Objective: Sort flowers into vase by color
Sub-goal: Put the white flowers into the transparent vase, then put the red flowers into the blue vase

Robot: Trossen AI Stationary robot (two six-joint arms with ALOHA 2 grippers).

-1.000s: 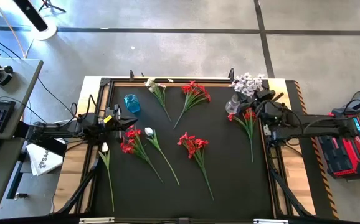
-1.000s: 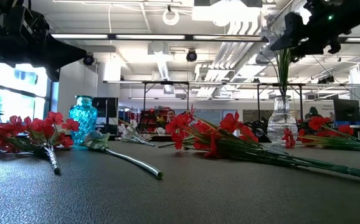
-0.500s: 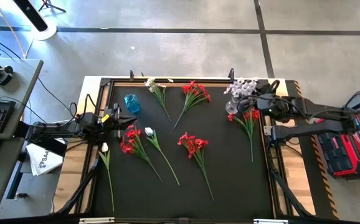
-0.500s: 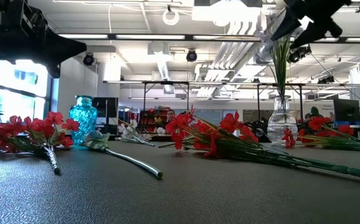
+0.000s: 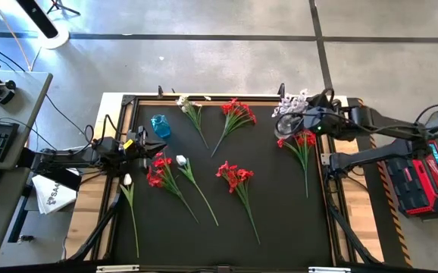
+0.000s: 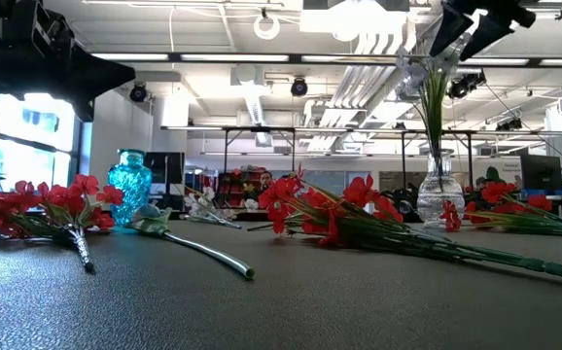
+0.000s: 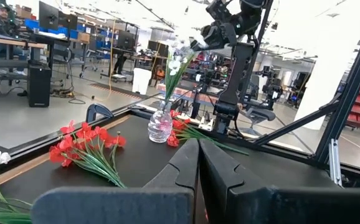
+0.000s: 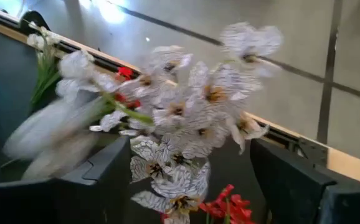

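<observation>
A clear vase (image 6: 439, 191) at the table's far right holds a sprig of white flowers (image 8: 186, 118), its stems upright in the neck. My right gripper (image 6: 466, 29) hangs open above those blossoms (image 5: 291, 102), a finger on either side, touching nothing that I can see. A blue vase (image 5: 161, 125) stands at the far left. Red flowers (image 5: 234, 176) and white flowers (image 5: 181, 161) lie flat on the dark mat. My left gripper (image 7: 198, 171) waits shut at the table's left edge (image 5: 147, 144).
More red sprigs lie at the far middle (image 5: 236, 114), left of centre (image 5: 158, 171) and beside the clear vase (image 5: 301, 144). White sprigs lie at the far edge (image 5: 191, 106) and the left edge (image 5: 126, 182). The mat's near half is mostly bare.
My right gripper has risen away from the clear vase and turned as it went, its fingers open throughout. The white sprig has stayed standing in the vase.
</observation>
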